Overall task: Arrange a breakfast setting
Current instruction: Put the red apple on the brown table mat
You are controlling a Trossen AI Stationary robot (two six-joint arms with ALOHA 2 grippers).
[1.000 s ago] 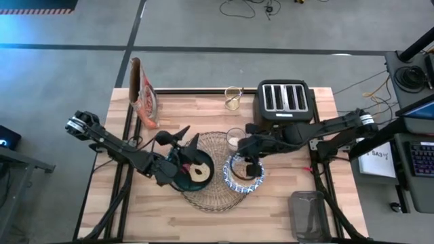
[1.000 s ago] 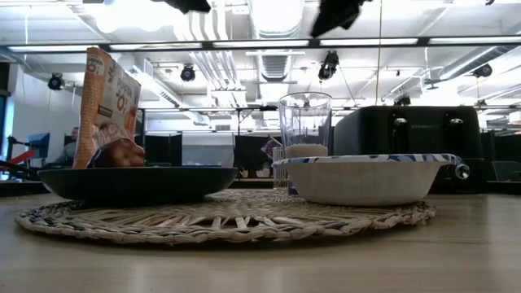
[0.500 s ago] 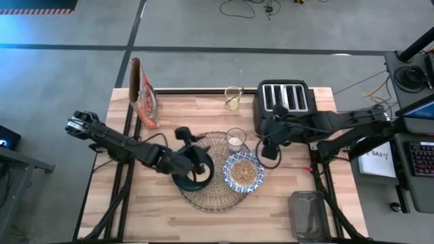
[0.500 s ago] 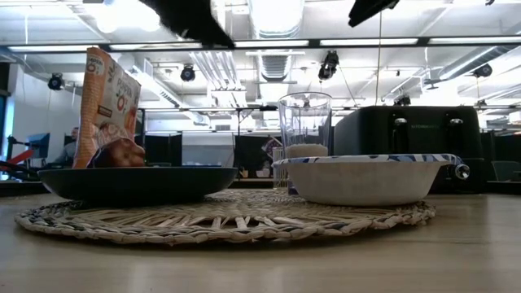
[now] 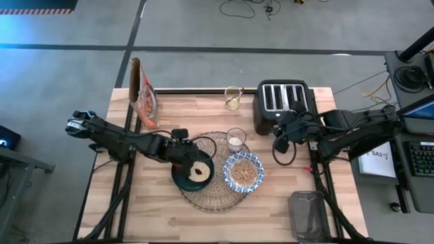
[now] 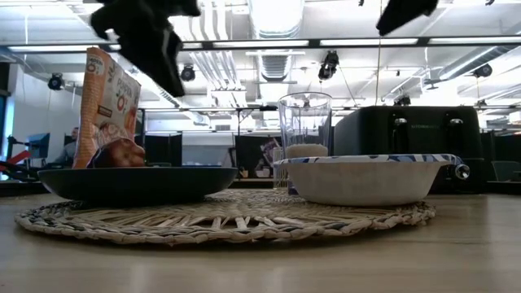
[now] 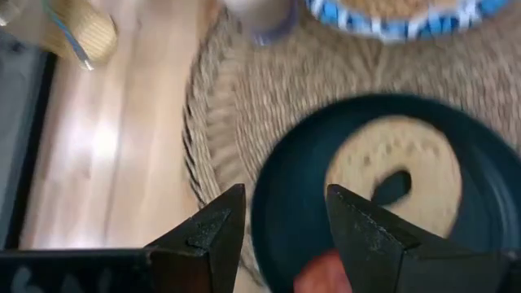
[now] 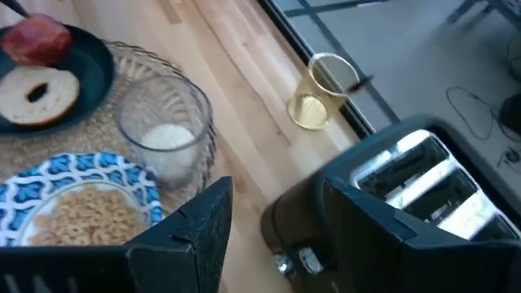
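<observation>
High view: the dark teal plate [image 5: 182,177] and blue-and-white patterned bowl [image 5: 243,172] sit on the round woven straw placemat [image 5: 215,198]. Left gripper [image 5: 182,150] open above the plate. Right gripper [image 5: 279,144] open beside the black toaster [image 5: 285,98].

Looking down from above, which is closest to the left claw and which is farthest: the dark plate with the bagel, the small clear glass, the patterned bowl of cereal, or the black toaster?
From the left gripper, in the high view:
1. Dark teal plate holding a bagel, right under it, on the round woven straw placemat.
2. Small clear glass, farther along the placemat's back edge.
3. Blue-and-white patterned bowl of cereal, on the placemat's right side.
4. Black four-slot toaster, at the table's back right.
</observation>
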